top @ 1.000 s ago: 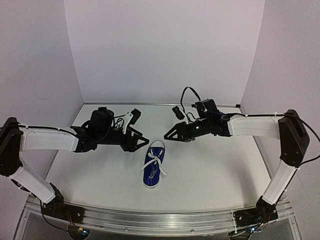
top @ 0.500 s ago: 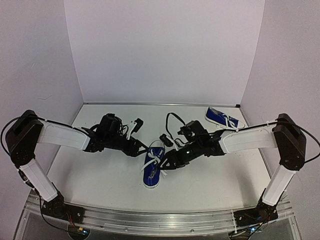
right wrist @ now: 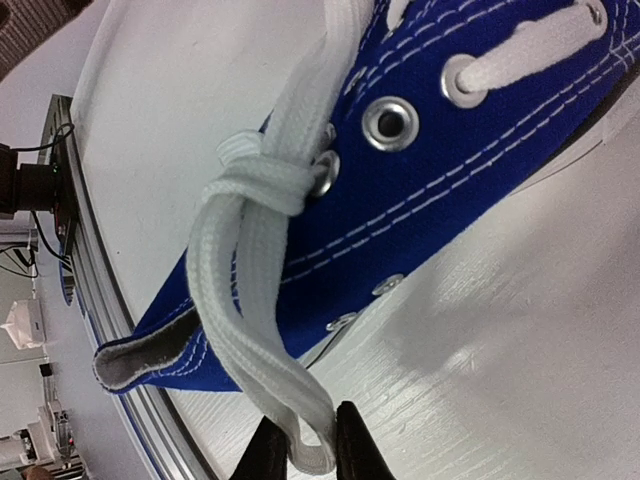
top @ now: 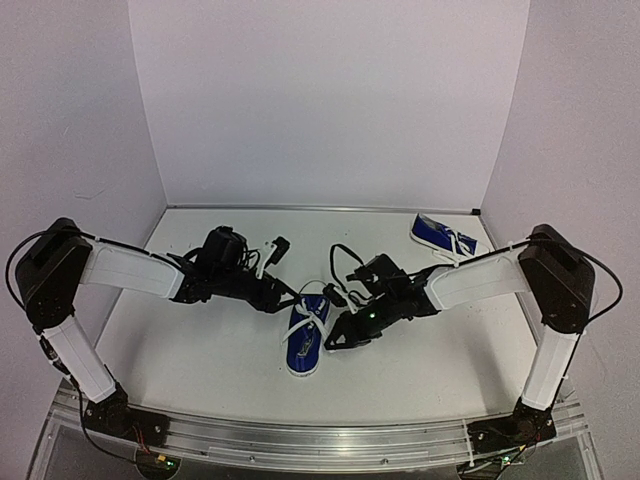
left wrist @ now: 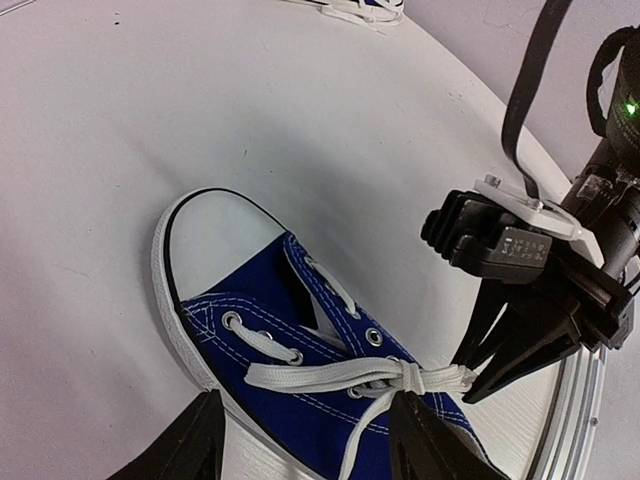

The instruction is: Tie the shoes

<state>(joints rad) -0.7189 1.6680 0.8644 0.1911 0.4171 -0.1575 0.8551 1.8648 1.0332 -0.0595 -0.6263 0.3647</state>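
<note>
Your right gripper is clamped on the white lace of the blue shoe mid-table, your left gripper spread astride it.

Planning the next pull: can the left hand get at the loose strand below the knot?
Probably yes. The left hand is open over the shoe, the strand runs between its fingers, and the right hand pinches the lace to one side.
</note>
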